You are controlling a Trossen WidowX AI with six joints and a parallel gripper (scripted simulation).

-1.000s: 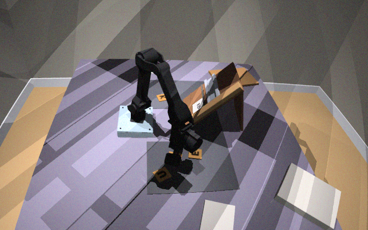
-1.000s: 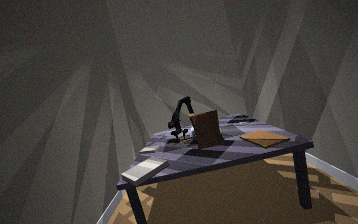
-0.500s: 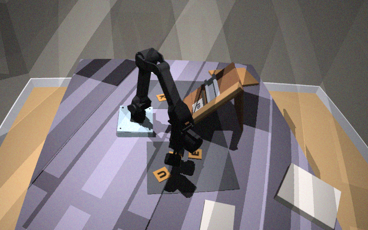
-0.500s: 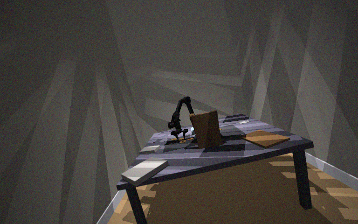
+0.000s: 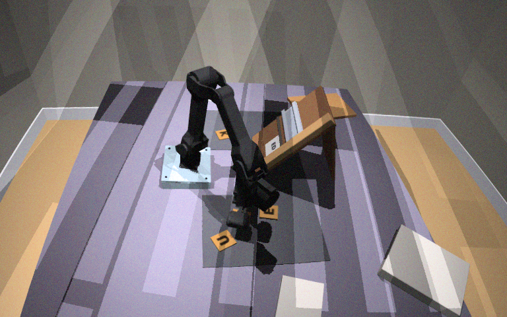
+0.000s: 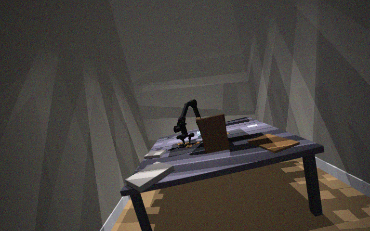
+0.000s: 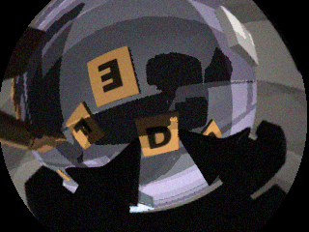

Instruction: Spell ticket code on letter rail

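My gripper (image 5: 241, 220) (image 6: 185, 141) (image 7: 158, 135) is down low over the dark mat (image 5: 299, 239) and open above the orange D tile (image 7: 156, 137), one finger on each side of it. The arm hides that tile in the top view. The E tile (image 5: 269, 212) (image 7: 112, 74) lies just beyond, the F tile (image 7: 84, 126) beside it, and the U tile (image 5: 223, 240) in front. A K tile (image 5: 222, 133) lies behind the arm. The sloped wooden board (image 5: 299, 138) (image 6: 214, 133) carries the grey rail (image 5: 291, 123) and the white ticket (image 5: 272, 145); its print is too small to read.
A grey slab (image 5: 424, 269) (image 6: 148, 175) lies at the front right corner, and a flat white plate (image 5: 299, 297) (image 6: 154, 153) near the front edge. A tan panel (image 5: 338, 104) (image 6: 274, 143) lies behind the board. The arm's base plate (image 5: 187, 172) is at the left.
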